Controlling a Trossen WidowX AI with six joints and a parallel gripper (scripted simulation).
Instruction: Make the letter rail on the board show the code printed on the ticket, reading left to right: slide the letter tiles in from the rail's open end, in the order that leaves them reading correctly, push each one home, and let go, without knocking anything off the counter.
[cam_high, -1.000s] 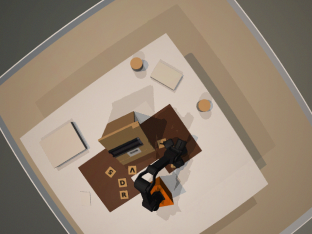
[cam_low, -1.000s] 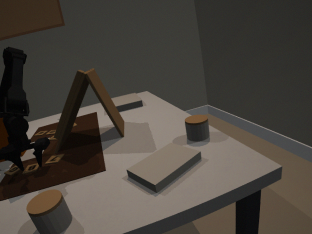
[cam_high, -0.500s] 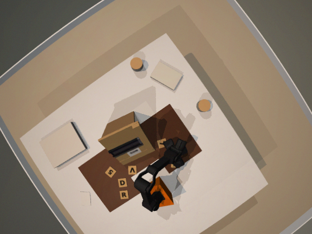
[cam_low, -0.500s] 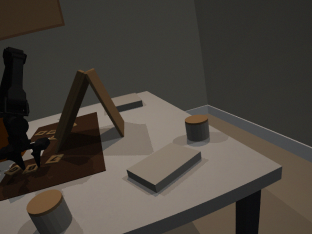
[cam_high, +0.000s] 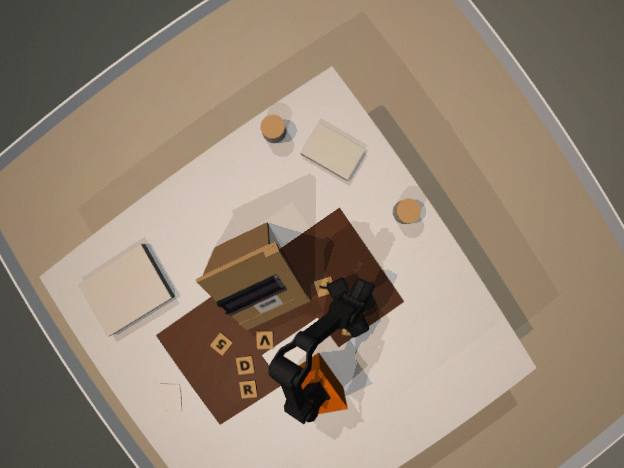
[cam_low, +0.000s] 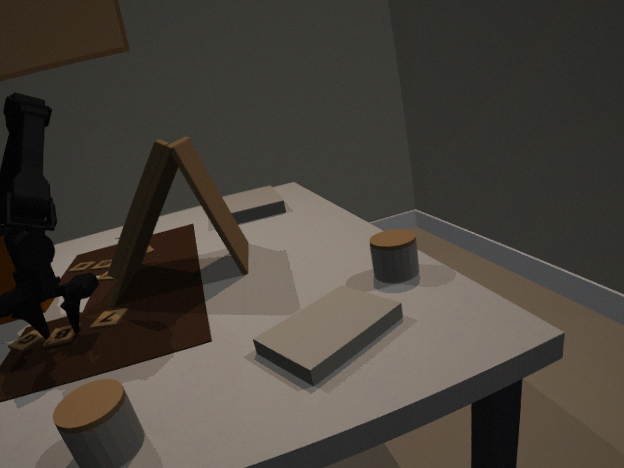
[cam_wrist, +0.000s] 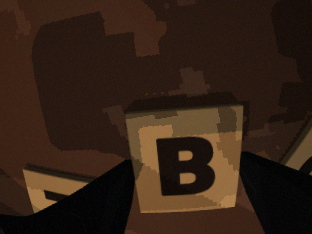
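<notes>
My gripper is shut on the B tile, a finger at each side, at or just above the brown mat. The 7-like tile and the G-like tile lie on either side. Tiles D, R, an inverted V and a 5 or S lie left of the arm. The dark rail on the leaning board shows no tile. The ticket is too small to read.
Two lidded jars and two flat slabs stand around the mat. An orange block is beside the arm's base. The A-shaped board stand rises beside the gripper. The counter edge runs beyond the jars.
</notes>
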